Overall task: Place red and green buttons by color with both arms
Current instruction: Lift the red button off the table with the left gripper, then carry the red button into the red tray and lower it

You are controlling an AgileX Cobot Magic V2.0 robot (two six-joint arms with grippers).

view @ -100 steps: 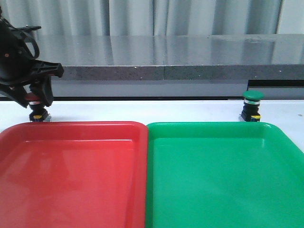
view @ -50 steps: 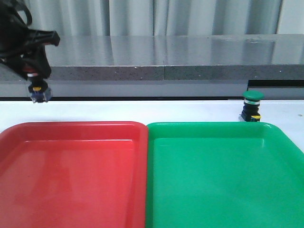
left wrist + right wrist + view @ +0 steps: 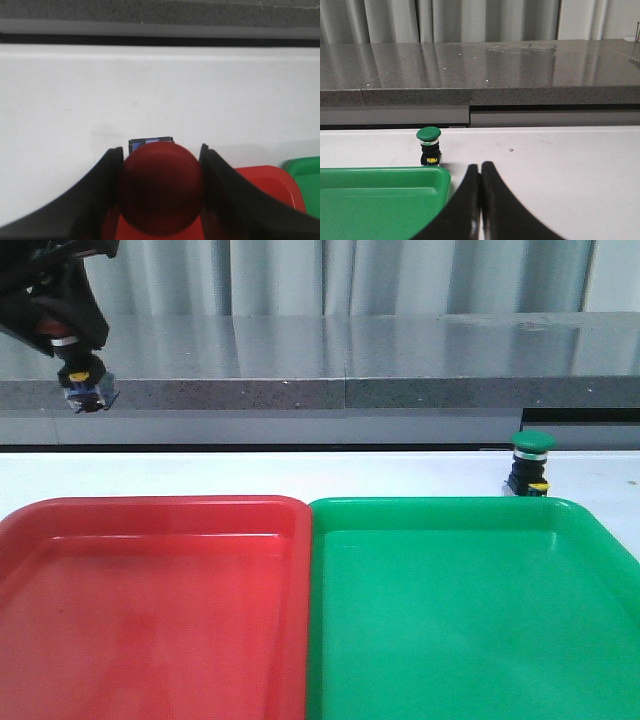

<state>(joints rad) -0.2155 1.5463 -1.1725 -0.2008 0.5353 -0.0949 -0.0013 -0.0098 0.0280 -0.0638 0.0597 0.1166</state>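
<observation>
Red cap gripped, the left claw [image 3: 78,380] is clamped on the red button [image 3: 82,388], holding it in the air at the far left, high above the white bench [image 3: 300,472]. In the left wrist view the dark red dome [image 3: 161,187] sits squeezed between the 2 black fingers [image 3: 100,200], its bluish base pointing down towards the bench, but its long axis is clearly tilted.

The relation that matters: the red tray [image 3: 150,600] lies below the held button and nearer the robot, with its far rim forward of the claw. My judgement is that the left arm needs to bring the button back over the tray and lower it.

The green button [image 3: 531,463] stands upright on the bench, just behind the far right corner of the green tray [image 3: 470,610]. The right claw [image 3: 480,172] has its fingers pressed together, holding nothing, with the green button off to its side and well apart. The right arm is the nearer one to it.

Count: 2 buttons, 2 trays, 2 claws. Neither tray holds a button yet.
</observation>
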